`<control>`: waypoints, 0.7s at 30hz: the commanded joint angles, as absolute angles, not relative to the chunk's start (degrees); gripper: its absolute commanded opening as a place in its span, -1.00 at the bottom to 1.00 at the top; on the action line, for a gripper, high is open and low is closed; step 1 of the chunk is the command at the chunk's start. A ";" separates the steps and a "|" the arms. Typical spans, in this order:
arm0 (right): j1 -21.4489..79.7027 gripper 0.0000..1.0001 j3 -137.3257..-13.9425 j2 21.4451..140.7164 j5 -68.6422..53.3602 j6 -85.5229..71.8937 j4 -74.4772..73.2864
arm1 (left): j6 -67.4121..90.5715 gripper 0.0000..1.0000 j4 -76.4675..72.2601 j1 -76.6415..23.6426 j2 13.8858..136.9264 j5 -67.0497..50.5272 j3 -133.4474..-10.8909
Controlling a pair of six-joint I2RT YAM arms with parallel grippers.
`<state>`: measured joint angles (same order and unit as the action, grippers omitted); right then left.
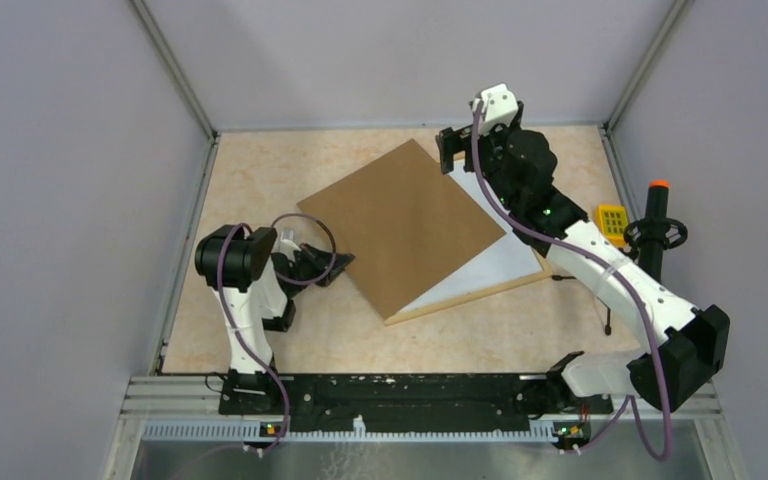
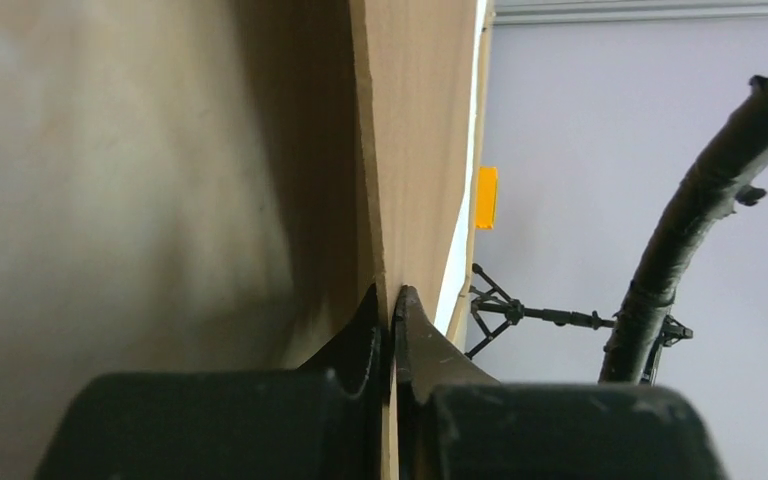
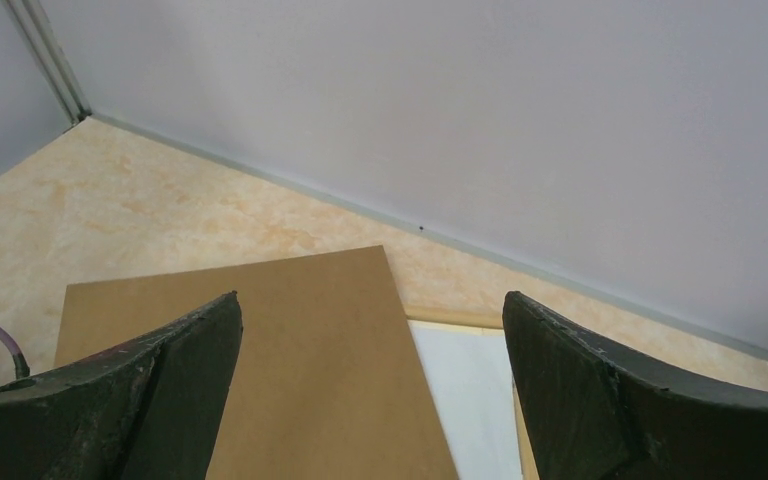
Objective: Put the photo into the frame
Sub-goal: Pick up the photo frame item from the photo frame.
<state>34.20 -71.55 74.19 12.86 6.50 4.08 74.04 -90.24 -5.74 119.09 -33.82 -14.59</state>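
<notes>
The backing board [image 1: 400,235] is matt brown fibreboard — the frame [image 1: 470,299] pale wood, the table [image 1: 260,170] smooth.

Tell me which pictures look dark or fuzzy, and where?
Left wrist view: the left gripper, shut on the board, is a black blur, and the left half of the picture is shadowy. Right wrist view: the open right gripper looks dark and soft, while the board behind it is sharp. Top view: even light, everything clear.
</notes>
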 commanded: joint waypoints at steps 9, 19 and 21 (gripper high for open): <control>33.48 0.98 -71.82 72.55 12.69 6.72 5.90 | 77.07 -1.00 -79.19 -1.86 107.19 -48.15 -22.55; 33.48 0.98 -70.49 71.08 13.61 7.40 6.79 | 65.93 -1.00 -46.84 6.65 92.08 -68.05 -36.34; 33.47 0.98 -70.73 71.48 14.16 7.83 6.33 | 62.78 -1.00 -40.94 7.68 92.39 -71.62 -39.64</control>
